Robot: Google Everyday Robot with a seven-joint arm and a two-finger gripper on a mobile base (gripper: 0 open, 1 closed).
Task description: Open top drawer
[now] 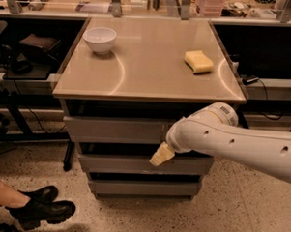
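Observation:
The top drawer is the widest grey front, just under the beige counter top, and it looks closed. My gripper is a pale wedge at the end of the white arm. It hangs in front of the cabinet, just below the top drawer's lower edge and at the top edge of the middle drawer, right of centre. The arm hides the right part of the top drawer's front. The bottom drawer sits below.
A white bowl stands at the counter's back left and a yellow sponge at its back right. A person's black shoes rest on the speckled floor at the lower left. Dark shelving and cables flank the cabinet.

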